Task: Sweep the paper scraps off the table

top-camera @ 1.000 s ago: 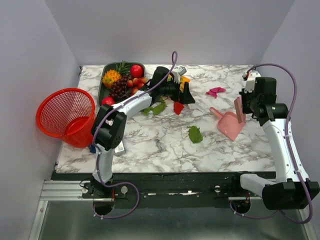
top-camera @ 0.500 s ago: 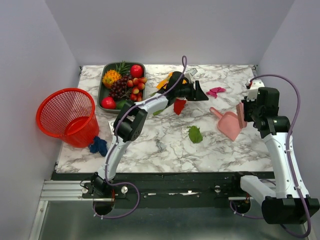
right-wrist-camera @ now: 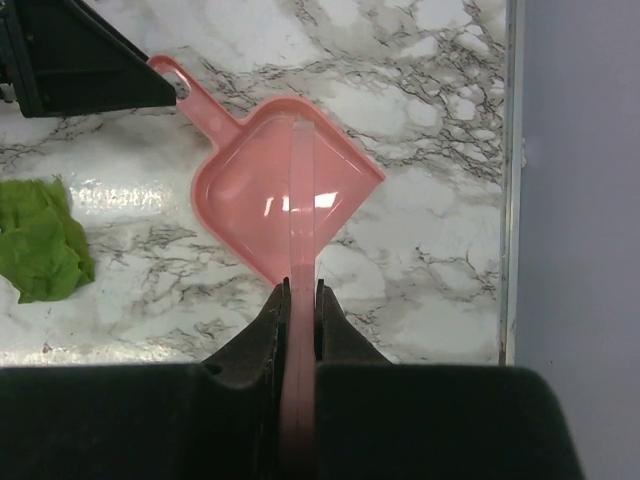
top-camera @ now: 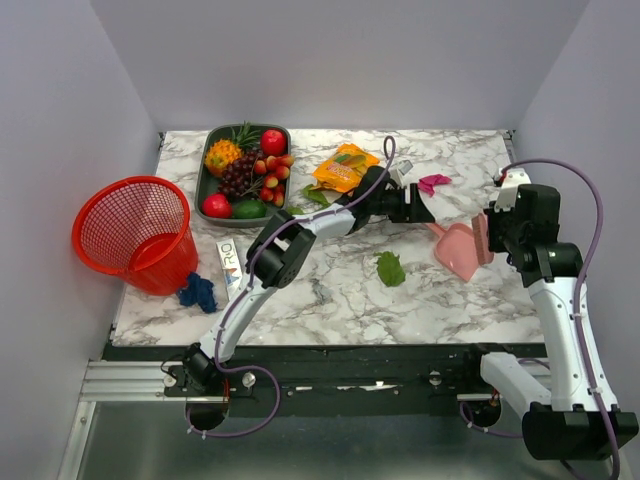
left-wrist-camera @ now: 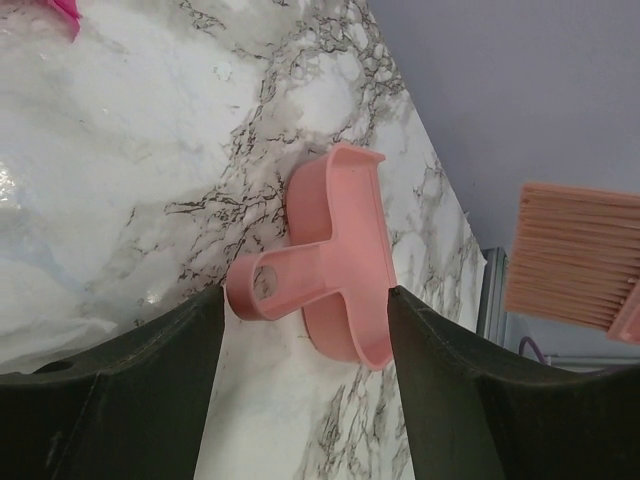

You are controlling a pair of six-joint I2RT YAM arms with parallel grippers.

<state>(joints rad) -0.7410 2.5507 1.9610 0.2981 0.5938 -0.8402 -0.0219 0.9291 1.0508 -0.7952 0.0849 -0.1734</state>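
I count four paper scraps (top-camera: pixel 390 268), one dustpan (top-camera: pixel 457 251), one brush (top-camera: pixel 481 238), one basket (top-camera: pixel 130 236), one snack bag (top-camera: pixel 343 168), one fruit tray (top-camera: pixel 203 176).

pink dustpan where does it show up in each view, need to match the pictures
Top external: the pink dustpan lies right of centre, near the right arm.
Left wrist: centre of the picture, with its looped handle toward the camera.
Right wrist: centre, with its handle pointing to the upper left.
Shared landmark: the pink brush, beside or over the pan in all three views.
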